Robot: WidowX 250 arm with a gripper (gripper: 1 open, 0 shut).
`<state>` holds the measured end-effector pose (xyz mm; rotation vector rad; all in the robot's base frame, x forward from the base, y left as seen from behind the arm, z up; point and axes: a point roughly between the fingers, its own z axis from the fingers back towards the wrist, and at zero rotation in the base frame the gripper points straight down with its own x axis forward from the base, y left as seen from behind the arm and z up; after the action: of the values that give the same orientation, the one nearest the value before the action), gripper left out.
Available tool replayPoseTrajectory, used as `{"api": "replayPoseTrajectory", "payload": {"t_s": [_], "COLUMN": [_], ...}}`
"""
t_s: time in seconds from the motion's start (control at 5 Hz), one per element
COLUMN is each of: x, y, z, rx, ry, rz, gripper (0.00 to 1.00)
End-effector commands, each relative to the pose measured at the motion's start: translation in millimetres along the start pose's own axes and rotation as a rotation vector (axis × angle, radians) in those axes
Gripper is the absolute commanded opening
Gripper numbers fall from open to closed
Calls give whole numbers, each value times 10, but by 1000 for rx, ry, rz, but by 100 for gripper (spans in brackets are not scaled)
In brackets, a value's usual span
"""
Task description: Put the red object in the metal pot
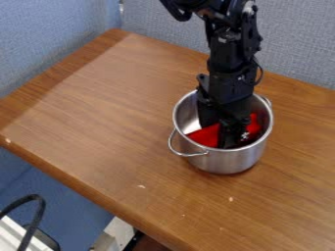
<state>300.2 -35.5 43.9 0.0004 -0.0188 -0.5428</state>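
The metal pot (220,159) stands on the wooden table (92,98), right of centre, with its wire loop handle (171,144) facing the front left. The red object (203,136) lies inside it, showing as bright red on the pot floor and reflected on the inner wall. My gripper (230,131) reaches straight down into the pot, its dark fingers low among the red. The pot wall and the fingers hide whether they touch the red object. The fingers look apart.
The table's front edge runs diagonally from left to lower right, with a black cable (23,218) below it. A blue wall (53,29) stands behind the table at the left. The arm (225,39) rises from the pot to the top of the view.
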Motion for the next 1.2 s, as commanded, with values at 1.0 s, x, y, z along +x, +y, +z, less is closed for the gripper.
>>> {"api": "replayPoseTrajectory", "payload": {"t_s": [1.0], "x": [37], "y": [25], "z": [307], "rx": [-27], "ry": [-82], "rz": [13], "gripper": [0]}}
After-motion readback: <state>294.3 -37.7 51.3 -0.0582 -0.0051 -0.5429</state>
